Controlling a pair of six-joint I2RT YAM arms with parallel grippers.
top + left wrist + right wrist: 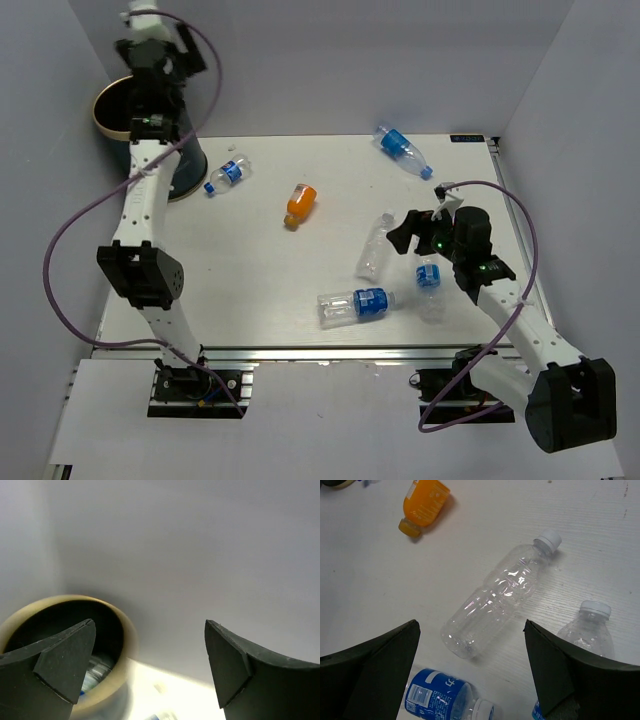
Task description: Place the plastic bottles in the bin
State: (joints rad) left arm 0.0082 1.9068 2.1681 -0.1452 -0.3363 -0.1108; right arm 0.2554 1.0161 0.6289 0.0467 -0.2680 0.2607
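Note:
The bin (pixel 112 108), teal with a tan rim, stands at the table's far left corner. My left gripper (pixel 150 75) hangs above it, open and empty. In the left wrist view (pixel 150 625) the bin's rim (pixel 125 630) lies below left, with a bottle (pixel 97 672) inside. My right gripper (pixel 408 232) is open and empty above the unlabelled clear bottle (pixel 376 245). In the right wrist view (pixel 471 630) that bottle (pixel 500 595) lies between the fingers' line of sight, apart from them. The orange bottle (pixel 300 204) lies mid-table.
Blue-labelled bottles (pixel 430 280) lie near the bin (pixel 228 174), at the far right (pixel 403 148), at the front middle (pixel 357 304) and beside the right arm. Walls enclose the table on the left, back and right. A purple cable loops off each arm.

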